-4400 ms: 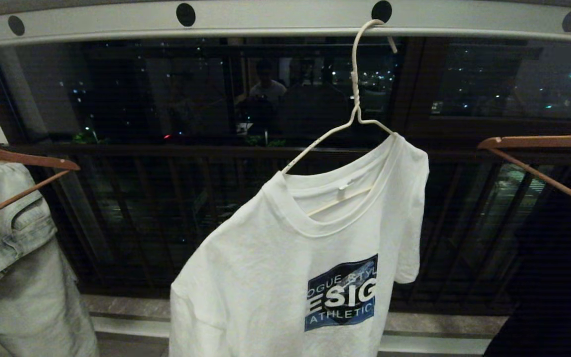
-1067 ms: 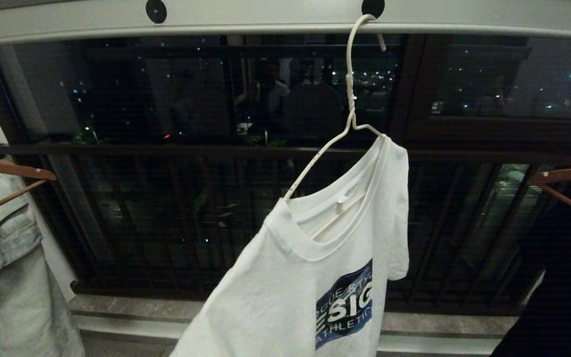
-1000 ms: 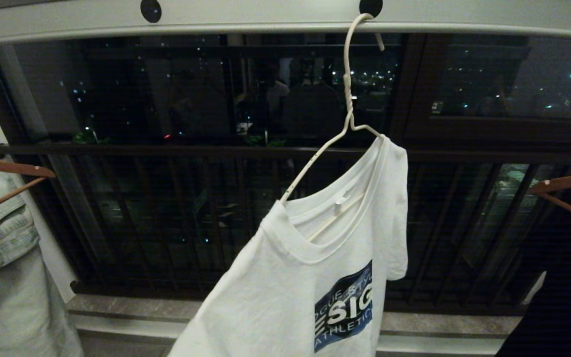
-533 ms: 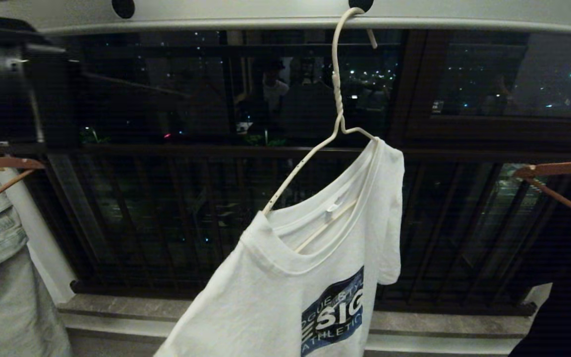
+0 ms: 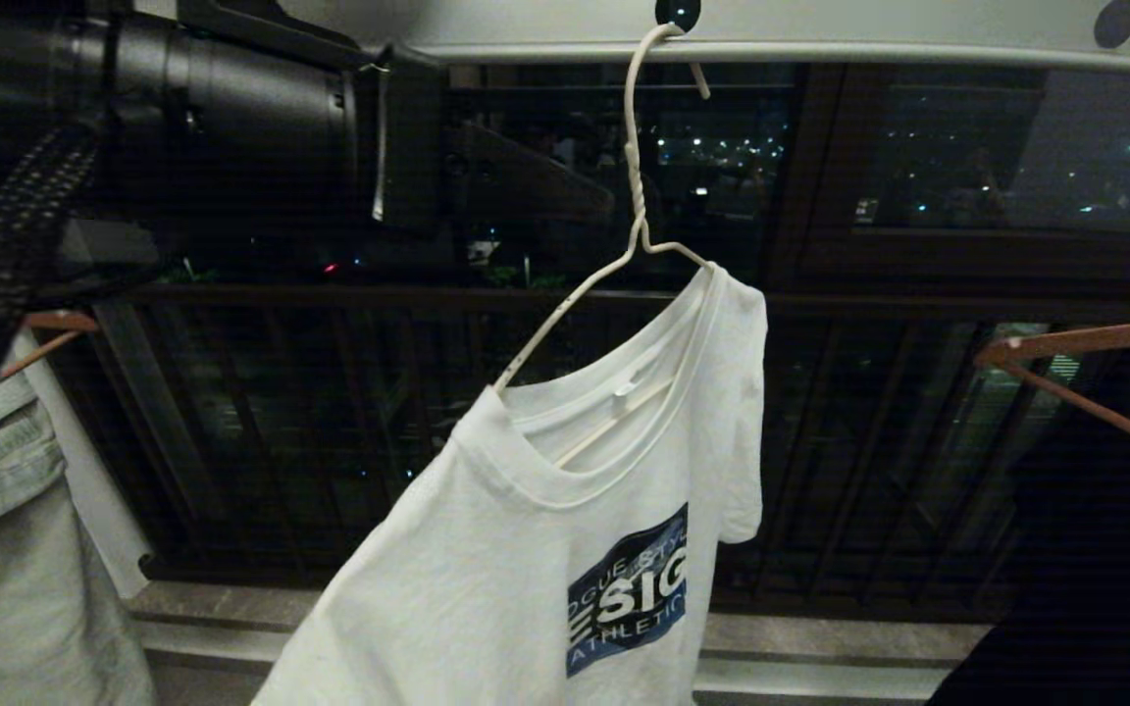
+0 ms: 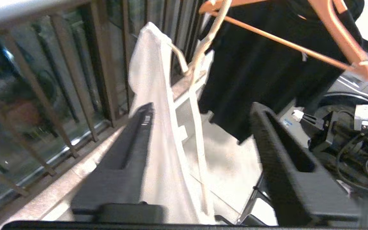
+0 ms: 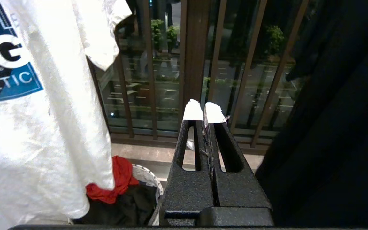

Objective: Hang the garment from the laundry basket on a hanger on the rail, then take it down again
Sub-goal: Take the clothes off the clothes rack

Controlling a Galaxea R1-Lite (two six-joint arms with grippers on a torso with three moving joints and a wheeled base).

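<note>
White garment (image 6: 158, 127) – beyond left claw (image 6: 200, 111) fingers

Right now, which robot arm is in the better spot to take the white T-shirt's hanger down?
The left. Its tool is open, raised near the hanger on the rail. The right tool is shut, low beside the laundry basket.

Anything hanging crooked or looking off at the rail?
Yes. The white wire hanger tilts steeply on the rail, and the T-shirt sits lopsided: one hanger arm is bare, the collar slid toward the other shoulder.
</note>
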